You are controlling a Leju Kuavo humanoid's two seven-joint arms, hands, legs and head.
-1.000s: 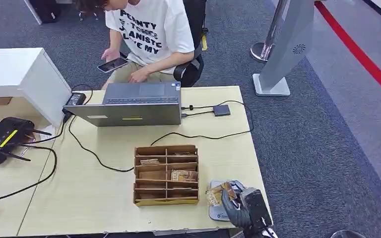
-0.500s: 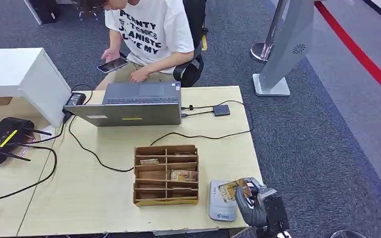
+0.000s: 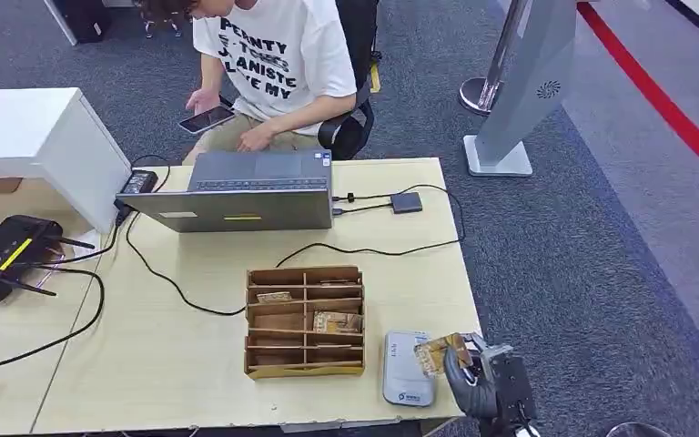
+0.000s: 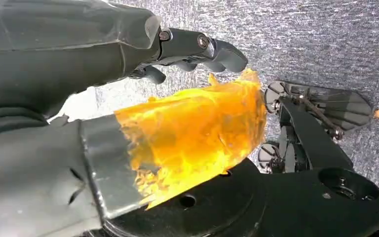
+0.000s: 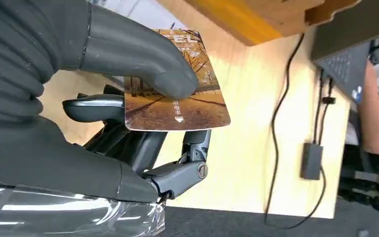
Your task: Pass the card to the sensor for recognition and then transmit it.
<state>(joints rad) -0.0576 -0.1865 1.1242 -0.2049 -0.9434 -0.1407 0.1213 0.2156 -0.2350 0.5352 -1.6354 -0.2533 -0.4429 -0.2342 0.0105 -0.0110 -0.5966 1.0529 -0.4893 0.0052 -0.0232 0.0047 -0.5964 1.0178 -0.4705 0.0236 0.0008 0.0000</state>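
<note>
- The right hand (image 3: 475, 378) holds the card (image 3: 439, 350) at the near right corner of the table (image 3: 191, 364), just right of the grey sensor (image 3: 407, 367); the card's left end seems to overlap the sensor's right edge.
- In the right wrist view the thick thumb (image 5: 143, 59) presses on the printed face of the card (image 5: 177, 98) and darker fingers (image 5: 96, 109) support it from beneath. This is a pinch at one end, with the rest of the card sticking out free.
- The card looks thin, flat and rigid, so it is probably light and will not droop. Its glossy face is likely slippery, and a pinch on a smooth surface could let it swivel or slide out.
- The best hold is the one it has: flat faces clamped near one short end, which leaves the free end open to lay over the sensor or offer to someone.
- The left hand (image 4: 79, 118) hangs over carpet with its fingers loosely apart and seems to hold nothing. Orange tape sits on its cover.
- A wooden divided box (image 3: 305, 320) stands just left of the sensor.
</note>
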